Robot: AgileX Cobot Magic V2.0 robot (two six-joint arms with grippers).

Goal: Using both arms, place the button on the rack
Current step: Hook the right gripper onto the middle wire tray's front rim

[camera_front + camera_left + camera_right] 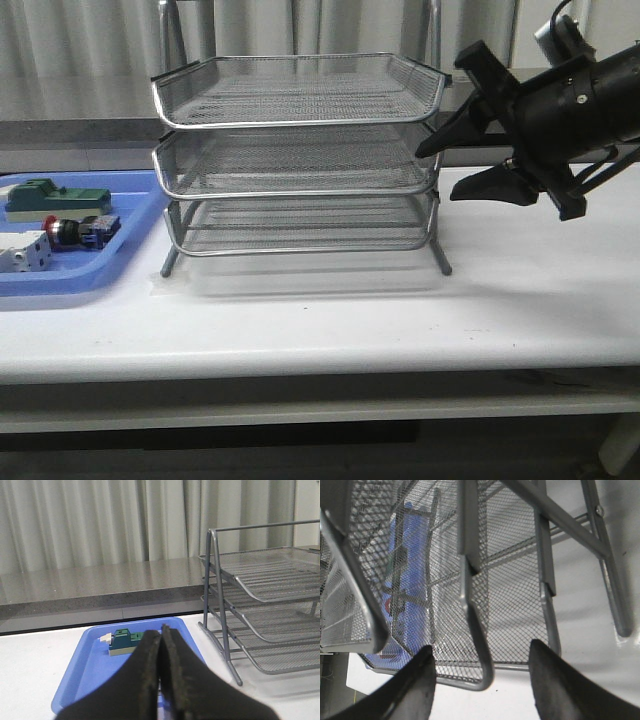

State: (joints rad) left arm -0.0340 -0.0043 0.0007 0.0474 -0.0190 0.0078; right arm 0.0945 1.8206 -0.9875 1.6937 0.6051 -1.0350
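The button (75, 230), red-headed with a black body and blue rear, lies in the blue tray (130, 235) at the left. In the left wrist view it is hidden behind my fingers. The silver three-tier wire rack (300, 150) stands mid-table. My right gripper (437, 172) hangs open at the rack's right side, level with the middle tier. In the right wrist view a tray's corner rim (482, 672) lies between the spread fingers of the right gripper (481, 650), touching neither. My left gripper (161, 630) is shut and empty in front of the blue tray (90, 670), left of the rack (270, 580).
A green block (55, 197) and a white boxy component (22, 252) share the blue tray with the button. The green block (124, 641) shows just beyond my left fingertips. A grey ledge and curtains run behind the white table (330, 320).
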